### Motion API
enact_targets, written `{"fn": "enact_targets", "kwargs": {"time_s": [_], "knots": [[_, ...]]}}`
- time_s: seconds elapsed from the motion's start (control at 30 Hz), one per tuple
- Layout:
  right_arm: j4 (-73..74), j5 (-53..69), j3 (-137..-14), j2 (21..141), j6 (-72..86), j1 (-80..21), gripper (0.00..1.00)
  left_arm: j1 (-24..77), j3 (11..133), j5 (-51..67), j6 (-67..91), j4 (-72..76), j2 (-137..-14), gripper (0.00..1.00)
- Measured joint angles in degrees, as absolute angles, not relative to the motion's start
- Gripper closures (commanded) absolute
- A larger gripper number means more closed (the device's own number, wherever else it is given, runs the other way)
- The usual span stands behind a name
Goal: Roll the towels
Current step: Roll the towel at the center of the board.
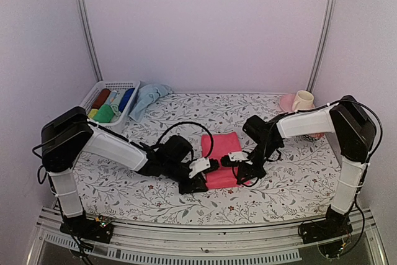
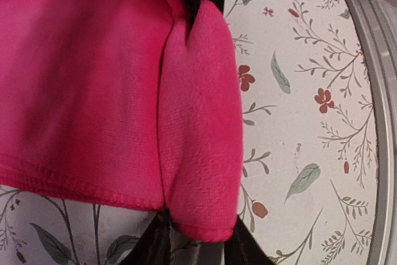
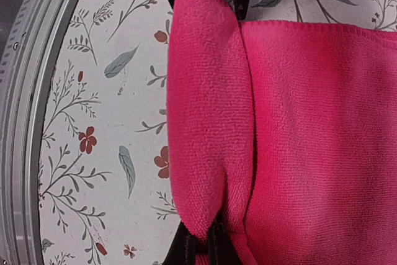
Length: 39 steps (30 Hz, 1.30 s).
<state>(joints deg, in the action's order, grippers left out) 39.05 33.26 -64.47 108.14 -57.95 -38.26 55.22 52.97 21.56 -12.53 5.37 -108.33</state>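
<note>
We hold the pink towel at the middle of the table, its rolled near edge running left to right, our left gripper opening at one end, our right gripper pinching the other tightly, flat cloth beyond both.

Floral table: pink towel, blue towel, white basket

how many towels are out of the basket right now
2. The pink towel lies mid-table, its near edge folded over. The pale blue towel sits crumpled at the back left beside the basket. No other shows, though some could be hidden.
</note>
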Motion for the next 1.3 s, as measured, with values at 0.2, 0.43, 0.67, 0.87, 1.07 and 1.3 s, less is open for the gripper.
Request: {"fn": "enact_targets", "kwargs": {"time_s": [0.2,0.43,0.67,0.87,1.07,1.3], "knots": [[45.5,35.2,-69.3,112.0,-58.0,-37.4,0.96,55.2,47.0,18.1,-12.4,8.3,-104.2,0.50],[52.9,36.9,-75.4,116.7,-58.0,-36.5,0.97,56.3,39.8,10.1,-15.3,14.5,-96.4,0.46],[59.7,37.4,-81.3,120.8,-57.7,-36.2,0.97,63.3,37.6,-0.7,-23.9,21.7,-94.9,0.47],[65.4,38.5,-86.2,124.7,-56.9,-35.6,0.96,67.4,38.8,-8.0,-32.4,24.8,-97.7,0.48],[69.4,39.9,-89.9,128.1,-54.5,-34.9,0.97,70.8,40.2,-13.6,-40.4,27.0,-102.8,0.50],[70.2,40.8,-90.4,128.7,-52.7,-34.5,0.97,72.5,40.9,-16.9,-46.6,30.5,-105.8,0.50]]}}
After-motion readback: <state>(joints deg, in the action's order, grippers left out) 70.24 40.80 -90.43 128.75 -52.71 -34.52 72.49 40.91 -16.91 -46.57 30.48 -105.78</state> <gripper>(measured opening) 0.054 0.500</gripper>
